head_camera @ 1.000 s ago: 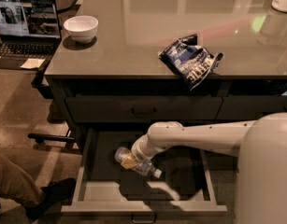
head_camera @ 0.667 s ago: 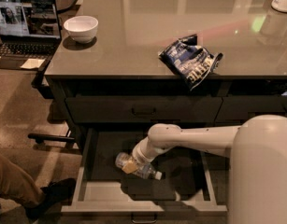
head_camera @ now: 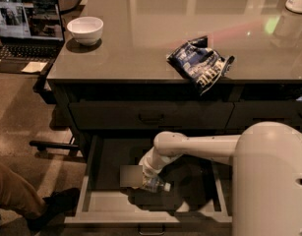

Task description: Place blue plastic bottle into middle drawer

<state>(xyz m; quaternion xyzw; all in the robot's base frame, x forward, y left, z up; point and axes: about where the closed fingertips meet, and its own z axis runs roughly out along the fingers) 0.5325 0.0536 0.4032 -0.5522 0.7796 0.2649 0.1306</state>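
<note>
One small bottle, the blue plastic bottle (head_camera: 154,184), lies on its side inside the middle drawer (head_camera: 84,187), near the middle of its floor. Its body is clear plastic with a pale label, and its white cap points to the right. The drawer stands open; it is wide and shallow, with smooth lighter grey walls and a small dark bar handle on its front.

The gripper (head_camera: 144,177) is down in the drawer, at the left end of the bottle. You cannot tell if it grasps the bottle or has let it go. A flat grey patch (head_camera: 130,176) just left of it hides that part. The white, rounded arm (head_camera: 199,146) reaches in from the right.

Above, the glossy counter (head_camera: 155,18) carries a crumpled dark blue-and-white snack bag (head_camera: 199,65) and a round white bowl (head_camera: 84,29). An open laptop (head_camera: 27,26) stands at the far left.
</note>
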